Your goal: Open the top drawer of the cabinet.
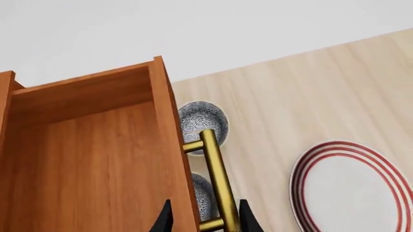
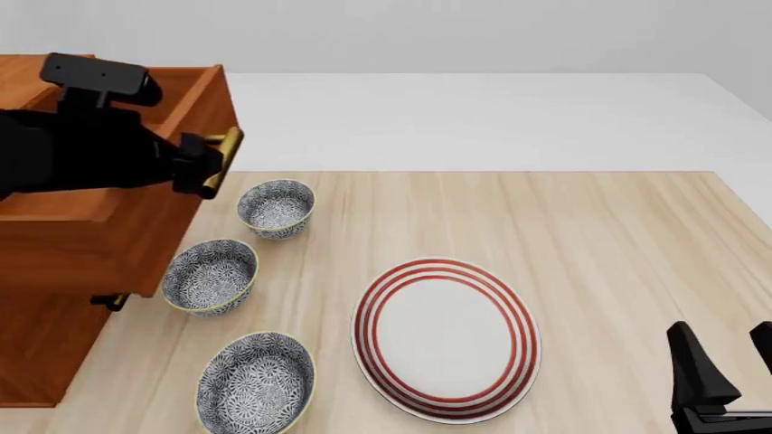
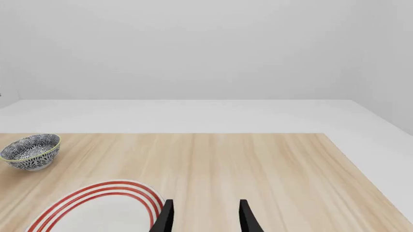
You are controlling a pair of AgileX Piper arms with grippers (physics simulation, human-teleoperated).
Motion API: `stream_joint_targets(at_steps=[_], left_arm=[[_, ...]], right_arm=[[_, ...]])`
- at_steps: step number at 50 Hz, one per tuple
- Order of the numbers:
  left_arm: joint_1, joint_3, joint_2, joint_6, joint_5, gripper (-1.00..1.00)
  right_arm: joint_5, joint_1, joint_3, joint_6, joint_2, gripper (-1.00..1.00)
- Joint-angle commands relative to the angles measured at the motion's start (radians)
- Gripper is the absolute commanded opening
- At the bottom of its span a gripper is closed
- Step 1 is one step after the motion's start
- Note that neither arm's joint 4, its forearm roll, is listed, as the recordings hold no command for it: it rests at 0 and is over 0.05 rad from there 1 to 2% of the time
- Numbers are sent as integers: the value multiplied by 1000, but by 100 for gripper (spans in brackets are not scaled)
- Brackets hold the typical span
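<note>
The cabinet (image 2: 46,344) stands at the table's left end. Its top drawer (image 2: 127,240) is pulled out toward the bowls, and its plain wood inside shows in the left wrist view (image 1: 84,159). The brass handle (image 2: 226,147) sticks out from the drawer front and shows close up in the left wrist view (image 1: 217,169). My left gripper (image 1: 205,220) is at the handle, its jaws spread wide and straddling the bar and the drawer front; in the front view (image 2: 202,170) the black arm covers the drawer top. My right gripper (image 2: 729,366) is open and empty at the near right.
Three patterned bowls (image 2: 277,207) (image 2: 211,275) (image 2: 256,380) stand in a row just beside the drawer front. A red-ringed white plate (image 2: 444,339) lies mid-table. A lower drawer's handle (image 2: 108,301) peeks out under the open drawer.
</note>
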Motion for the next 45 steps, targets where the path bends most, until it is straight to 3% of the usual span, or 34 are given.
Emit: stream_joint_targets(at_steps=[1, 45], left_arm=[[-22, 6, 31, 11, 7, 100], [-81, 33, 29, 1, -1, 100]], right_arm=[[0, 0, 0, 0, 0, 100], [0, 0, 0, 0, 0, 100]])
